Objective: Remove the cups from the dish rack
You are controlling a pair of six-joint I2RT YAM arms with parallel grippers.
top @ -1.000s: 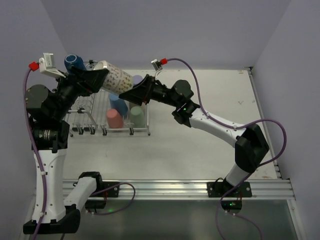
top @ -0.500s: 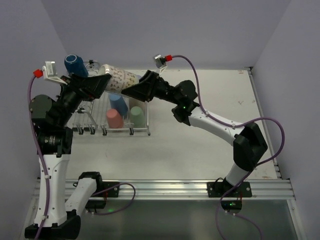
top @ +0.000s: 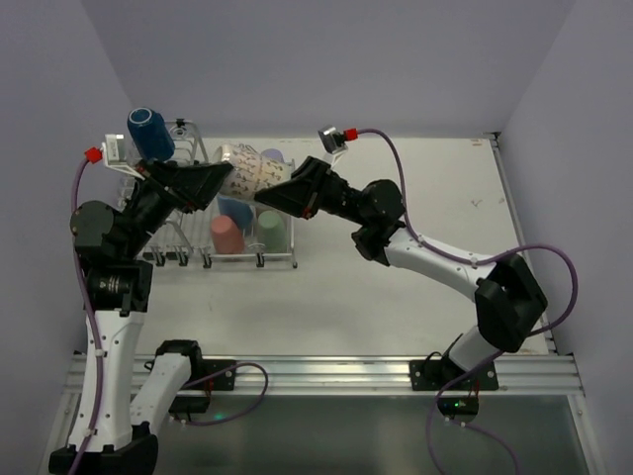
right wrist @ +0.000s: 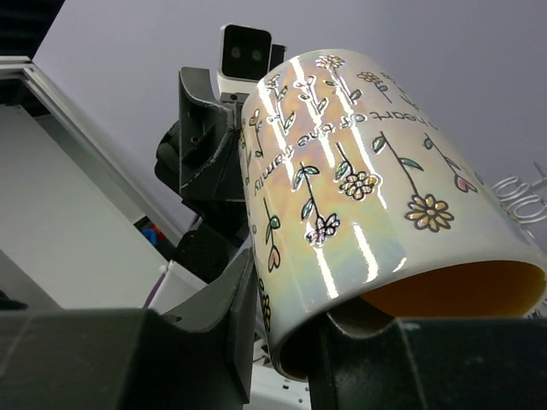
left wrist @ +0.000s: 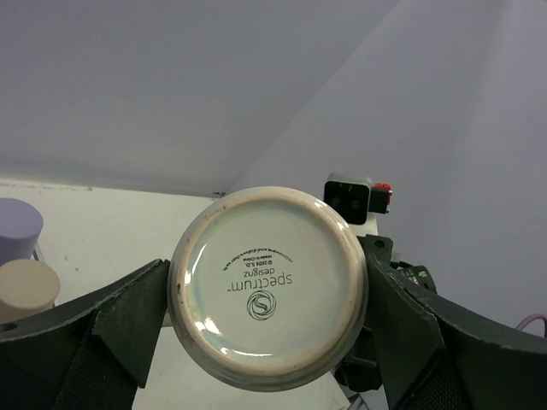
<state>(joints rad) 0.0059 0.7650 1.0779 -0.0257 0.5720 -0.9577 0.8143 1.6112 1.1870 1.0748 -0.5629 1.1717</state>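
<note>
Above the dish rack (top: pixel 229 261), floral mug (top: pixel 252 170) hangs between both arms.
Mug's long axis is horizontal, base toward left fingers (left wrist: pixel 128 318), mouth toward right fingers (right wrist: pixel 218 342), which pinch the rim wall. Left fingers flank the base, gripping or released unclear. Base reads "spectrum designz", side "heart of the family".

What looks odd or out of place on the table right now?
The flowered mug lies sideways in mid-air above the dish rack: right fingers pinch its rim, left fingers flank its base. Nothing looks spilled or broken.
</note>
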